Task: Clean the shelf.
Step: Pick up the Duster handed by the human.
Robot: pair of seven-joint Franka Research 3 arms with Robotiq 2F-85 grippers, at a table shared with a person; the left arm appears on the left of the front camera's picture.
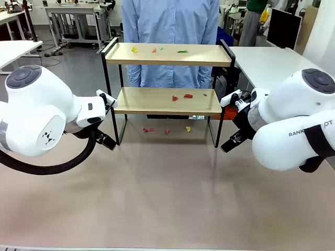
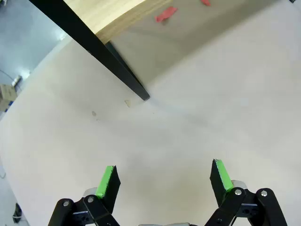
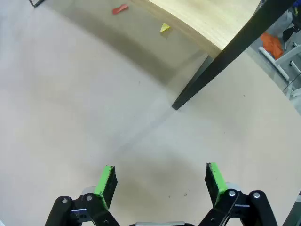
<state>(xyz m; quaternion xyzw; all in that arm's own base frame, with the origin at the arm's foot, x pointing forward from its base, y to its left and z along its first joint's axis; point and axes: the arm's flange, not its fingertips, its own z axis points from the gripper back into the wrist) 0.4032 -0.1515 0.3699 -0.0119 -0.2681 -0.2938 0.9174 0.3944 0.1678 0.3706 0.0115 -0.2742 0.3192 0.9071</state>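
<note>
The shelf (image 1: 167, 55) stands at the table's far side, two light wooden boards in a thin black frame. Small red, yellow and green scraps (image 1: 157, 50) lie on its top board, red scraps (image 1: 187, 96) on the lower board, and more scraps (image 1: 149, 129) on the table beneath it. My left gripper (image 2: 163, 179) is open and empty above the bare table, near the shelf's front left leg (image 2: 123, 75). My right gripper (image 3: 160, 181) is open and empty too, near the front right leg (image 3: 207, 75). In the front view both arms flank the shelf.
A person in a light blue shirt (image 1: 170, 21) stands right behind the shelf. The beige tabletop (image 1: 167, 198) stretches in front of it. White desks (image 1: 272, 63) and office gear lie farther back. An orange object (image 3: 272, 43) sits beyond the right leg.
</note>
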